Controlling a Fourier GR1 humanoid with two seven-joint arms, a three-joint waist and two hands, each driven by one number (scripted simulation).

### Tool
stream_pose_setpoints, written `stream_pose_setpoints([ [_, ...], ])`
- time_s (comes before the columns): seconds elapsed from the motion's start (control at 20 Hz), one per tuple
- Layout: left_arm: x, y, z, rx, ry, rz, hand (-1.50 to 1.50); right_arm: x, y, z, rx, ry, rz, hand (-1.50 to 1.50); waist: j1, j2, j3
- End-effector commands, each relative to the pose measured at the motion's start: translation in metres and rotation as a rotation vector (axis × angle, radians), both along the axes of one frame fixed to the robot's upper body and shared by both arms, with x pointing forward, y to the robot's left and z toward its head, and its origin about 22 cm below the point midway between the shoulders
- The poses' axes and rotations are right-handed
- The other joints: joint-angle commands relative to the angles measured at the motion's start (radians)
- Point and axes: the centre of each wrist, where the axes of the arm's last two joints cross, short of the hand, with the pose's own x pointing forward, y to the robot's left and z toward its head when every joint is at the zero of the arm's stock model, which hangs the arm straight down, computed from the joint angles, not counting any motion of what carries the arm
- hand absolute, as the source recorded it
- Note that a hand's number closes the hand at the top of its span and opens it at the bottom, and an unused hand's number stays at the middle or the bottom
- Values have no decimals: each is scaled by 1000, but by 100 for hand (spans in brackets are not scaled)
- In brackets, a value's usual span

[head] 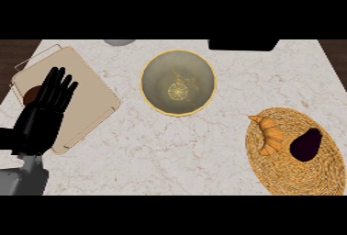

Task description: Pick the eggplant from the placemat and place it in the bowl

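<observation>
On the woven placemat [298,176], at the right side of the marble desk [190,147], lies the dark purple eggplant [305,144], and just beside it, on its left, lies a croissant [269,134]. Both rest on the upper part of the mat. Near the middle of the desk stands the bowl [178,82] with a yellow rim, well apart from the placemat, with nothing in it. At the left side the left hand [46,108] is open wide with fingers straight and pointing up, holding nothing, over a beige cutting board [92,98]. A brown round thing [31,94] shows partly behind this hand. The right hand is not visible.
</observation>
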Motion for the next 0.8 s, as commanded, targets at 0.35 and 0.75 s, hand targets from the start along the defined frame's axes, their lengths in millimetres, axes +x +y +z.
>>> stream_pose_setpoints([
  [0.35, 11, -1, -9, 5, 19, 15, 0, 48, 7, 32, 150, 99, 69, -150, -26, -3, 1],
  [0.75, -20, 28, -9, -2, 19, 27, 0, 59, 41, 12, 168, 112, 40, -150, -22, -5, 1],
])
